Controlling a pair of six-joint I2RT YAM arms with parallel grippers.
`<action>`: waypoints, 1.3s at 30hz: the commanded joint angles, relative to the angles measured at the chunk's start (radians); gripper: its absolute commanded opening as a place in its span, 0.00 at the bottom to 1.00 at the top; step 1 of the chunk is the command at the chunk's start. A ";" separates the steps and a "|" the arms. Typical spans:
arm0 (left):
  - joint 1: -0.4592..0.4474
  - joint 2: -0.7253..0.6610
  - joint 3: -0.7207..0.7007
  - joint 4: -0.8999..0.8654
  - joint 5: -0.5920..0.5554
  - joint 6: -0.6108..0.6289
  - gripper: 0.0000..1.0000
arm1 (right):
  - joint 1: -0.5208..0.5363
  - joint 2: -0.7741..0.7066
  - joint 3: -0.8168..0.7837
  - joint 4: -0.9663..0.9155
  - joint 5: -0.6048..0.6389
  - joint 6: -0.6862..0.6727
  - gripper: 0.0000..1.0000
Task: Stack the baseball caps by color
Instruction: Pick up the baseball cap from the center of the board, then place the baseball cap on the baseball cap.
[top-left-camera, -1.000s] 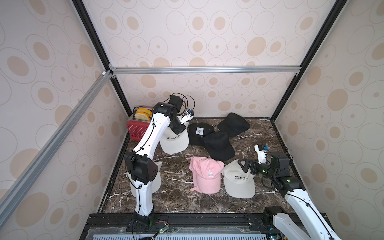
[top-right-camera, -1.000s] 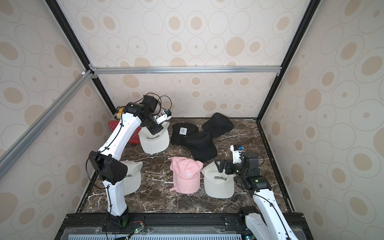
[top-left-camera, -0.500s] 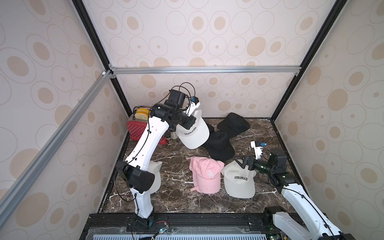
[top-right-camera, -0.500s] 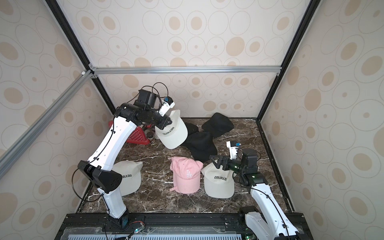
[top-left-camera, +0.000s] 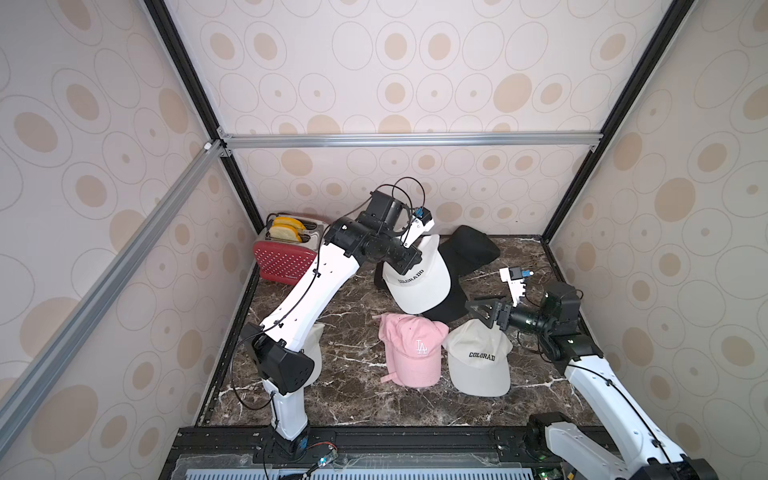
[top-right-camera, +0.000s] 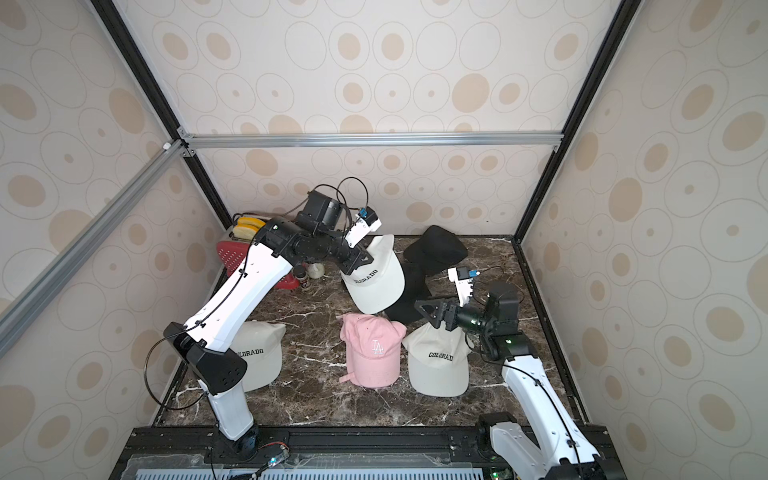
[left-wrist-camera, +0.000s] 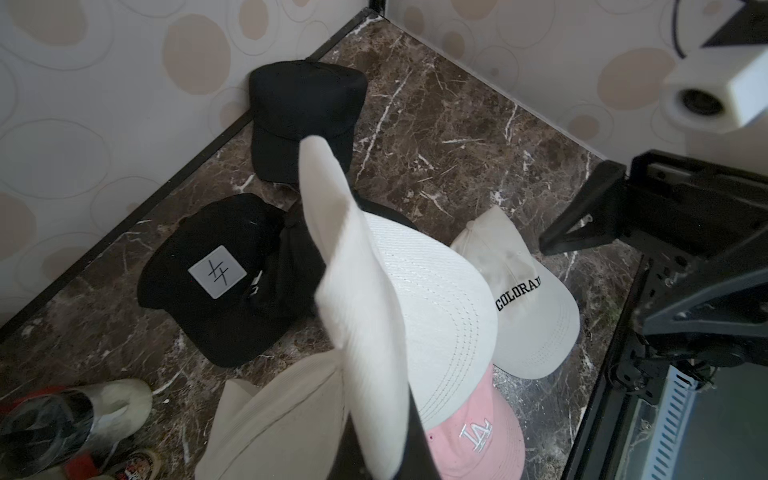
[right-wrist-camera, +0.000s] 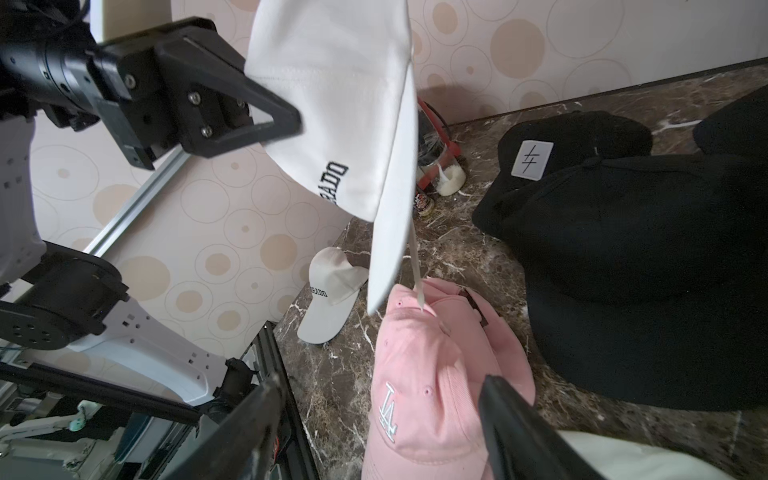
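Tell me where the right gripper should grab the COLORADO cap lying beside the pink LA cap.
Probably pinch the domed crown of the COLORADO cap near its back, coming down from above. It lies crown up, its brim flat on the tabletop, and the right gripper is nearest that end.

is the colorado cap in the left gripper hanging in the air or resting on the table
Hanging: the left gripper holds the cap by its crown, brim down, clear of the table in the right wrist view.

Circle-patterned beige walls (top-left-camera: 395, 62); dark marbled floor (top-left-camera: 353, 399); silver aluminium rails (top-left-camera: 395, 139).
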 joint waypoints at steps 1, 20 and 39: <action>-0.030 -0.030 -0.004 0.019 0.023 0.033 0.00 | 0.005 0.059 0.047 0.004 -0.082 0.021 0.70; -0.084 -0.035 -0.019 0.025 0.031 0.051 0.00 | 0.089 0.208 0.147 0.022 -0.003 0.033 0.22; -0.082 -0.034 -0.037 0.060 -0.150 0.009 0.55 | 0.025 0.116 0.134 -0.112 0.061 -0.028 0.00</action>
